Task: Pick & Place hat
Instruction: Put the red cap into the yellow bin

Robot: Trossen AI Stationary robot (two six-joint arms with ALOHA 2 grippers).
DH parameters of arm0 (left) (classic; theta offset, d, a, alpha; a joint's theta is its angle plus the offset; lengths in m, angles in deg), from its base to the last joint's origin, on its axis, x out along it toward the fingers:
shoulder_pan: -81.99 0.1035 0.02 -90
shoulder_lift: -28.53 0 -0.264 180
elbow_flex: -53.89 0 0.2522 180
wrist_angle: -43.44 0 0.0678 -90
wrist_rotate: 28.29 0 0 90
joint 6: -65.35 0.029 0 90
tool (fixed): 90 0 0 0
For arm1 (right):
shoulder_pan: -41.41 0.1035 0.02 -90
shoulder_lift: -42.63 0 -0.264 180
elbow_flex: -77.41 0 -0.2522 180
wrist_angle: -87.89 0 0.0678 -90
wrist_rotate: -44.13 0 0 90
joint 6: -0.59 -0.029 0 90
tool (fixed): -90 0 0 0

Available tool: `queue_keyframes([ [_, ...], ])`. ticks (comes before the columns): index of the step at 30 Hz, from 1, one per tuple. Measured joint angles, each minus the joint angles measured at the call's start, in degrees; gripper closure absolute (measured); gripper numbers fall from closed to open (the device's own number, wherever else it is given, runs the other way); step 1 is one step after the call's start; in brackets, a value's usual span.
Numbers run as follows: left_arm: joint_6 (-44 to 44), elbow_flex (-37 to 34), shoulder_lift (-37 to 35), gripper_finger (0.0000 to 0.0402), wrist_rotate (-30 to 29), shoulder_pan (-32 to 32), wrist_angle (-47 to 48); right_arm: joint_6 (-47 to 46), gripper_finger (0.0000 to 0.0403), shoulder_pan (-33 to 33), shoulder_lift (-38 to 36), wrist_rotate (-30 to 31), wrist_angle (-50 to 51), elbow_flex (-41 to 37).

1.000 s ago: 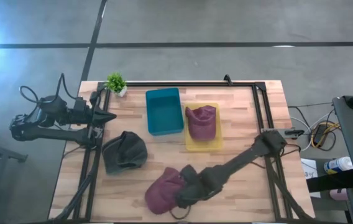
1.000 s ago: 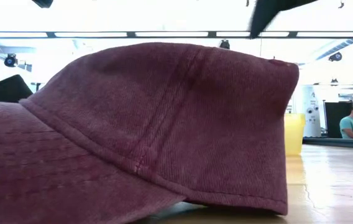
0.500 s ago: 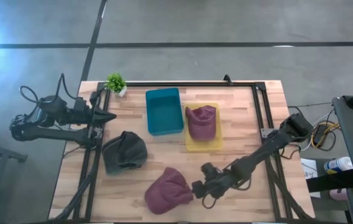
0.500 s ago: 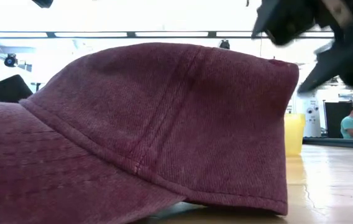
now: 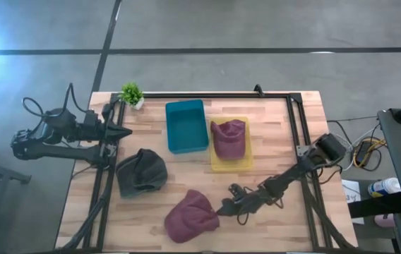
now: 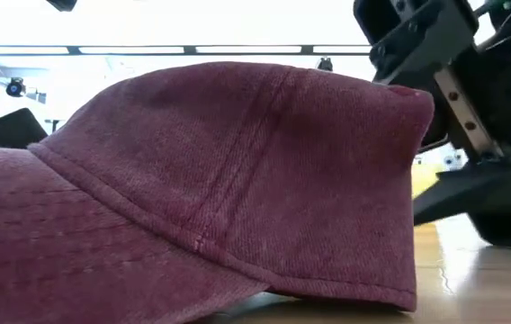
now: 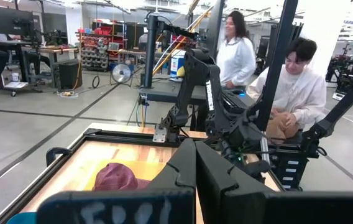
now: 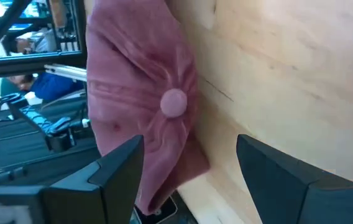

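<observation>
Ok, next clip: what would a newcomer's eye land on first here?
The maroon cap lying at the table's near edge, with the right gripper low beside it, jaws open and aimed at its crown. Next, a second maroon cap sitting in the yellow tray mid-table, next to a teal bin, and a dark grey cap on the left side. The left gripper waits at the table's left edge, fingers shut.

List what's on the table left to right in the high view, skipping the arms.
Dark grey hat → maroon hat at the near edge → maroon hat on the yellow tray. Left out: plant, teal bin and yellow tray, since their spans overlap the hats'.
</observation>
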Motion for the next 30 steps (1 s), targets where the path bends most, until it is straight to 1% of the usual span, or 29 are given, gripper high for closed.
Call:
queue_keyframes([
  [2,0.0,0.0,0.0,0.0401,-0.01,-0.01,0.0,0.87,0.0152,-0.44,1.29,-0.83,-3.71,-0.09],
  [8,-0.01,0.0,0.0,0.0401,-0.01,-0.02,0.02,1.56,0.0152,-2.14,4.62,-1.8,-9.97,-0.19],
  [15,0.0,-0.02,0.0,0.0401,-0.02,-0.02,0.0,1.58,0.0152,-2.83,6.28,-1.89,-10.31,1.04],
  [18,0.0,-0.02,0.0,0.0401,-0.02,0.0,0.0,1.66,0.0152,-2.89,6.81,-1.06,-9.08,2.14],
  [21,-0.01,-0.01,0.0,0.0401,-0.01,-0.02,0.01,1.93,0.0152,-2.94,7.11,0.01,-4.57,4.25],
  [30,0.0,-0.02,0.0,0.0401,-0.02,0.0,0.0,6.55,0.0152,-4.53,7.56,-1.06,5.35,10.17],
])
